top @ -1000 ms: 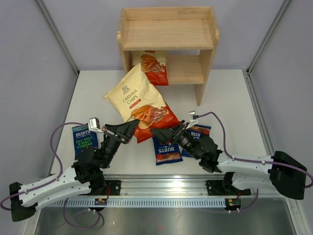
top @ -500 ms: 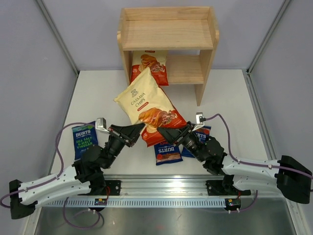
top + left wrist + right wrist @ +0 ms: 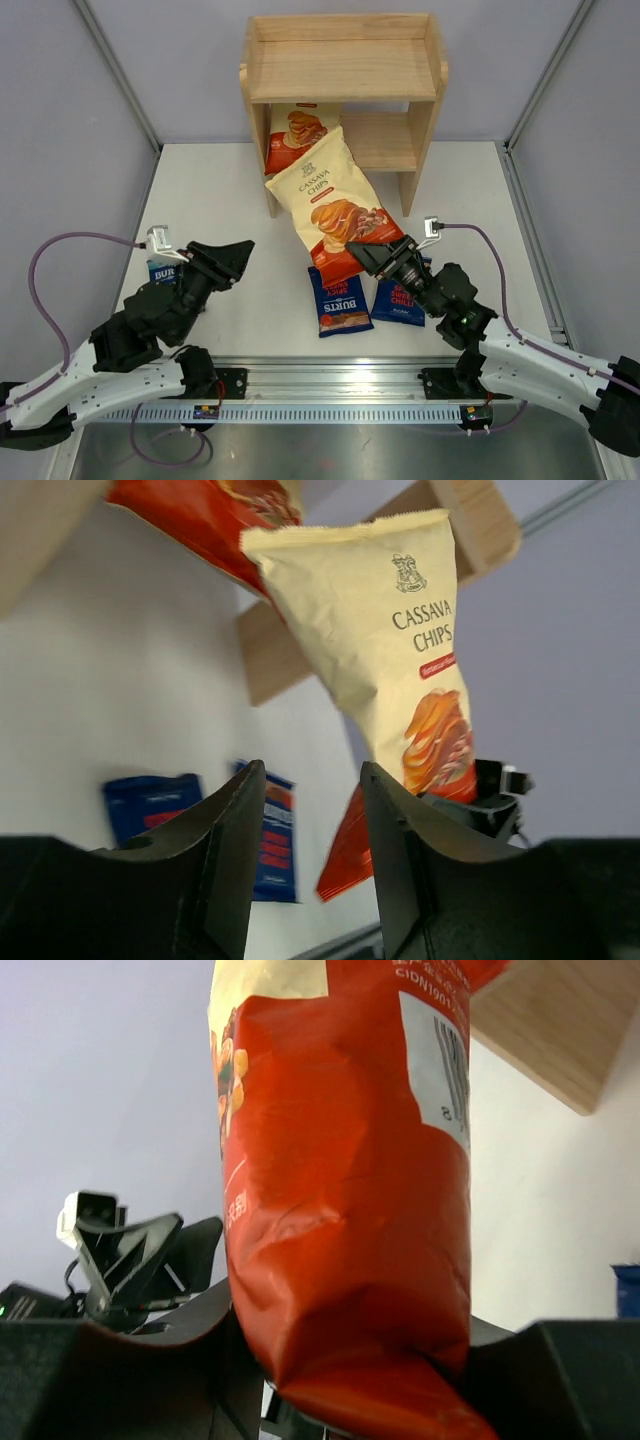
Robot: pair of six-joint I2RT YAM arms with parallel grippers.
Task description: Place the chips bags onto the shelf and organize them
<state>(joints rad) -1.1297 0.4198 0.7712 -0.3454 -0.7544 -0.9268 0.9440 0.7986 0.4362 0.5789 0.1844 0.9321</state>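
Right fingers (image 3: 363,256): clamped on the red bottom corner of a cassava chips bag (image 3: 330,195). The bag rises tilted from the grip, its top edge toward the lower tier of the shelf (image 3: 427,120).

Left fingers (image 3: 236,254): partway apart, nothing between them, well left of the bag.

Second cassava bag (image 3: 298,132): on the lower tier, left side.

Dark blue Burts bag (image 3: 338,300) and its twin (image 3: 400,300): flat on the table (image 3: 220,190), near the right fingers.

Blue-green Burts bag (image 3: 160,272): mostly hidden under the left arm.
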